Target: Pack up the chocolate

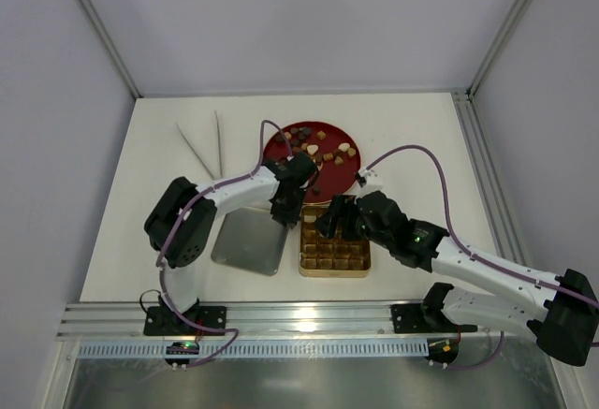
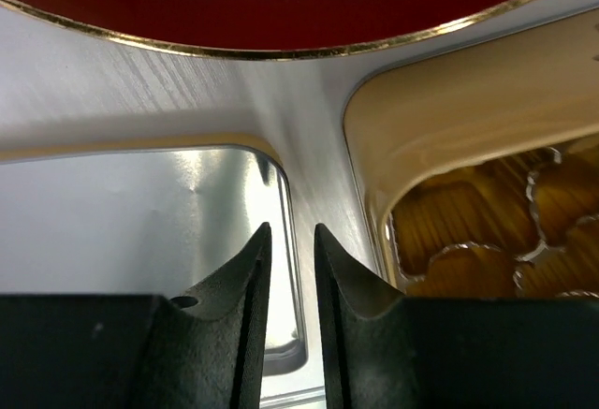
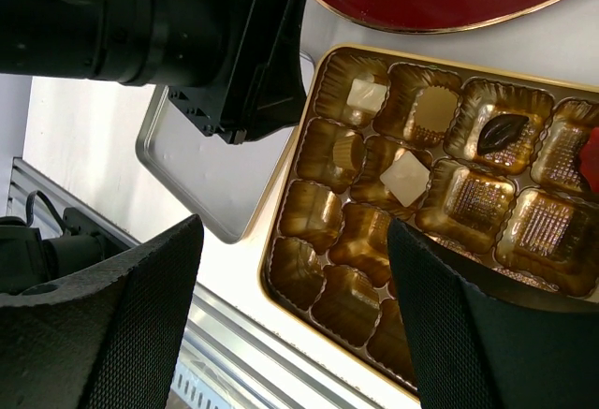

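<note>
Red plate (image 2: 281, 7), chocolate (image 1: 343, 149) (tin (image 2: 449, 119), lid (image 2: 140, 222) beside)

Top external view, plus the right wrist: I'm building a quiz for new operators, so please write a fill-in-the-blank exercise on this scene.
The loose chocolate pieces lie on the round ___ plate.
In the right wrist view, the right gripper hangs with jaws ___ over the square gold tin of cells.
In the top view, the flat silver metal tray lies to the tin's ___.
Missing words: red; open; left.
</note>
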Motion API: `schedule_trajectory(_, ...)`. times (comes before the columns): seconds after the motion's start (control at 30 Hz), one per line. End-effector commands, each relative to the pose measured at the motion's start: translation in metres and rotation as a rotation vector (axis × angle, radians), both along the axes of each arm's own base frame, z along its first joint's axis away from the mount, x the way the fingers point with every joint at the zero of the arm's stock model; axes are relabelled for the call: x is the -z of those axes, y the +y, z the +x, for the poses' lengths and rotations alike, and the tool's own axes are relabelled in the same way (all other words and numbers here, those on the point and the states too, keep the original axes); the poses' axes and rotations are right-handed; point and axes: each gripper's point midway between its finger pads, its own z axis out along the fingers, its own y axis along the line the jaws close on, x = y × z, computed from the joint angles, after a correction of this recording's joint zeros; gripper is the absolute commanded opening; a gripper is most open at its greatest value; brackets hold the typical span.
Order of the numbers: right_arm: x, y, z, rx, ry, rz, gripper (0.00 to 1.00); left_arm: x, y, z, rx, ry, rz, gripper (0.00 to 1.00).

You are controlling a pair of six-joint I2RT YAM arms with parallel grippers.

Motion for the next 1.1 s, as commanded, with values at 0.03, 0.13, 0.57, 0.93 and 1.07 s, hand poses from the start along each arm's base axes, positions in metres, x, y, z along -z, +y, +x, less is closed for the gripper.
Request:
schedule_trajectory(0.03,-0.026,0.004,0.010,0.031,-0.056,0.048,0.80,0.010,0.006,0.000,0.044,0.001,0.043,0.23)
schedule_trajectory(0.13,-0.025,0.004,0.010,0.031,-0.054,0.045,0.80,0.018,0.008,0.000,0.059,0.008,0.056,0.21)
schedule_trajectory(0.57,-0.021,0.014,0.007,0.005,-0.038,0.062,0.80,-0.004,0.003,0.014,-0.004,-0.003,-0.014,0.01)
schedule_trajectory(0.93,-0.011,0.053,-0.002,-0.059,0.008,0.113,0.80,-0.046,-0.008,0.033,-0.119,0.038,-0.180,0.00)
schedule_trajectory(1.07,-0.004,0.062,0.002,-0.064,0.022,0.104,0.80,-0.060,-0.012,0.036,-0.137,0.041,-0.224,0.00)
